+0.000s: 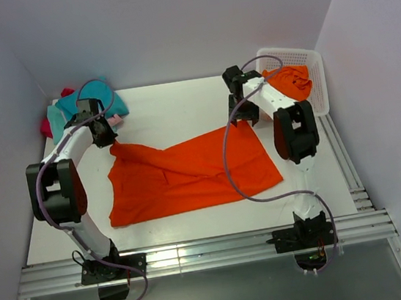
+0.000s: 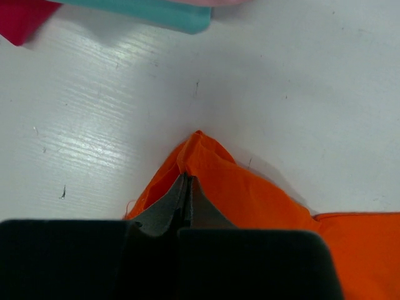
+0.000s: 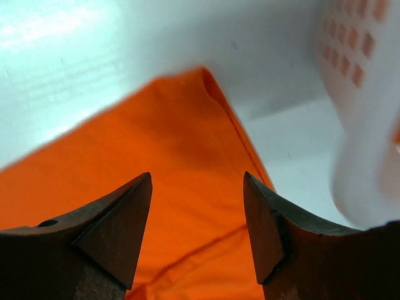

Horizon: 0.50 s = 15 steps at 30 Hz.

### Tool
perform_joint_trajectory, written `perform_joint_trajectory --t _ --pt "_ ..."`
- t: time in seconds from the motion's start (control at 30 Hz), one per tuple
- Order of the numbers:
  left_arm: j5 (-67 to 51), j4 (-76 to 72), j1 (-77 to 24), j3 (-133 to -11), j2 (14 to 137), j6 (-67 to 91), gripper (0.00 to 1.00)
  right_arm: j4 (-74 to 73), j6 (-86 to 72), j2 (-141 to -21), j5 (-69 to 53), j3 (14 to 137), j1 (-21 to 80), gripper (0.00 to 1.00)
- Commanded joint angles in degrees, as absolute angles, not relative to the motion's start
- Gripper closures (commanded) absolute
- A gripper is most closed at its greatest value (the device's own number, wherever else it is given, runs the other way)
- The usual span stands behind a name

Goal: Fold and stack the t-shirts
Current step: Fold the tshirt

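Top view: orange t-shirt [image 1: 189,174] spread on table [image 1: 173,109]; left wrist: left gripper [image 2: 186,187] pinching its far-left corner, probably to lift for the fold; right wrist: right gripper [image 3: 197,206] spread above the far-right corner, not yet gripping.

Arms [image 1: 74,141] white w/ blk joints [image 1: 58,191], purple cables [image 1: 226,163], dark wedge pincer fingers [image 3: 119,231].

We see a plain orange tee [image 1: 189,174] on the white worktop [image 1: 172,105], a teal tee [image 2: 156,12] and a crimson tee [image 2: 22,15] behind, plus a white lattice basket [image 1: 318,86]
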State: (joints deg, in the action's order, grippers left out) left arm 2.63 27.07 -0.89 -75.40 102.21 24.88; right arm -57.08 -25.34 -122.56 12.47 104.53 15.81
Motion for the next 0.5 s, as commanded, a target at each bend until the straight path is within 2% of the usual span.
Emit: perform_joint_trajectory --t 0.0,0.2,0.47 --pt "0.53 26.54 -1.05 -77.34 101.78 24.7 1.0 -59.24 -23.56 -127.15 13.45 111.17 15.38 0.33" --pt "-1.14 26.37 -1.14 -77.78 101.6 25.05 1.0 -62.13 -24.87 -135.16 12.92 122.42 13.81 0.33" --pt "-1.67 27.24 -1.14 -78.22 101.34 24.79 1.0 -62.05 -25.66 -138.25 12.13 124.45 11.52 0.34"
